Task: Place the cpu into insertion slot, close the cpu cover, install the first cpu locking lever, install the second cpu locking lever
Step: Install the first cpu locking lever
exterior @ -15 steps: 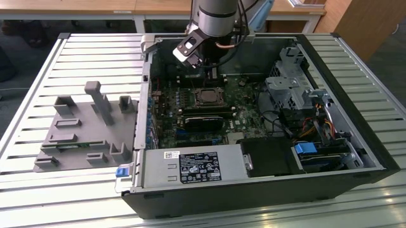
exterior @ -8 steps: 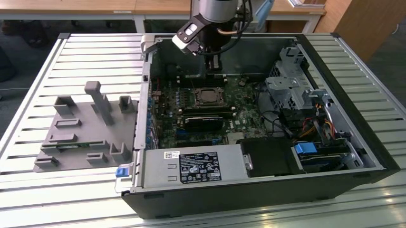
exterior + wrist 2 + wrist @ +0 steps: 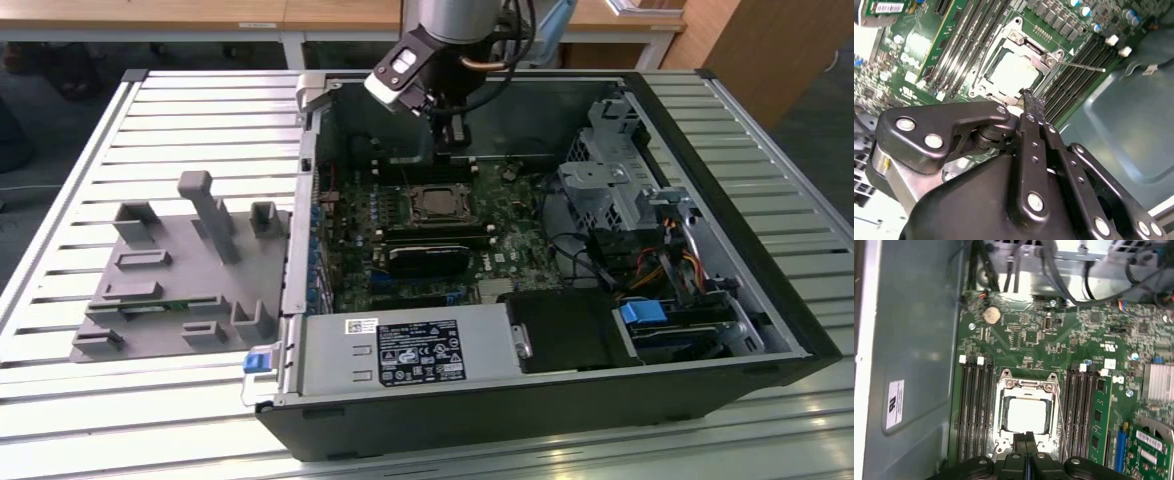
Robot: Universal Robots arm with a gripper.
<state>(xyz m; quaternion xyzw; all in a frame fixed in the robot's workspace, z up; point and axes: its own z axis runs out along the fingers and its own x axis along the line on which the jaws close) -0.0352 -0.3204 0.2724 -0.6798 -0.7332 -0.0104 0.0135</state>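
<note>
The cpu lies flat in the insertion slot on the green board, its pale metal face showing. The silver cpu cover lies down around it, framing the face through its square cut-out. A thin wire locking lever sticks out from one corner of the socket over the memory slots. My gripper is shut with nothing between its black fingers, hovering just off one edge of the socket. In the exterior view the gripper hangs inside the open case, above the cpu.
Black memory slots flank the socket, and a green module stands in one. The open computer case holds a power supply, a drive cage and cables. A grey fixture sits on the slatted table at the exterior view's left.
</note>
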